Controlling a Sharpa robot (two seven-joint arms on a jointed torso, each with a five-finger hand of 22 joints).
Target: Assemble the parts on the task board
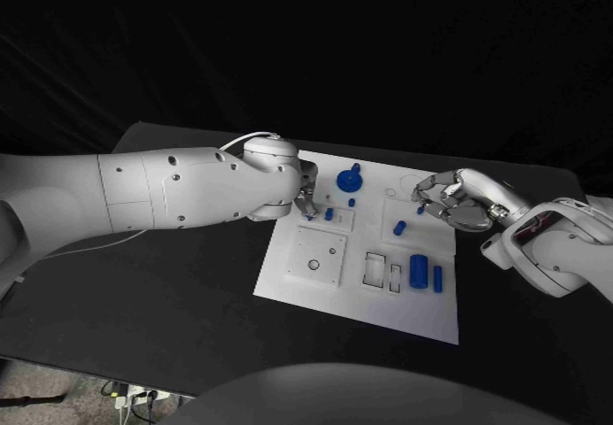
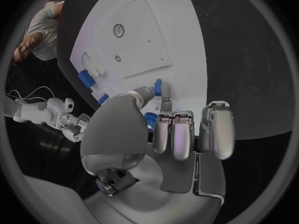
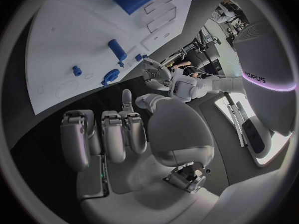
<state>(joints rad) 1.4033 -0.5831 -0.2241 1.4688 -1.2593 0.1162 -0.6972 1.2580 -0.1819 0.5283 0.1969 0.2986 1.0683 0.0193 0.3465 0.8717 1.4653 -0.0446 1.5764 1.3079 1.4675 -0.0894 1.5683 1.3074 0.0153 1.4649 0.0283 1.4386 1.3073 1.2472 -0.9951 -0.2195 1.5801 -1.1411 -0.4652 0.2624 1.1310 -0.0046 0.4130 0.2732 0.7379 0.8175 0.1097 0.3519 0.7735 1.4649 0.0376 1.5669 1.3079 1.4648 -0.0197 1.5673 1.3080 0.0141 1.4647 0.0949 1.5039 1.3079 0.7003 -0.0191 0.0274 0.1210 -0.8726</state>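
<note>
Starting at the left, our left hand sits low over the far-left part of the white task board, fingers bent down toward a small blue peg. In the left wrist view the thumb and fingertips close around a small blue part at the board's surface, so we judge the hand is pinching it, probably to seat it or lift it from its spot; how firm the hold is we cannot tell.

Further along the board stands a round blue knob, then a short blue cylinder, and nearer the front two blue cylinders lying flat beside rectangular slots. They look laid out next to the recesses they belong in.

At the right, our right hand hovers at the board's far-right edge with fingers curled inward. It holds nothing that we can see, and we take it as waiting its turn.

The only legible writing is on the robot's body in the right wrist view, partly readable as "sharpa".
</note>
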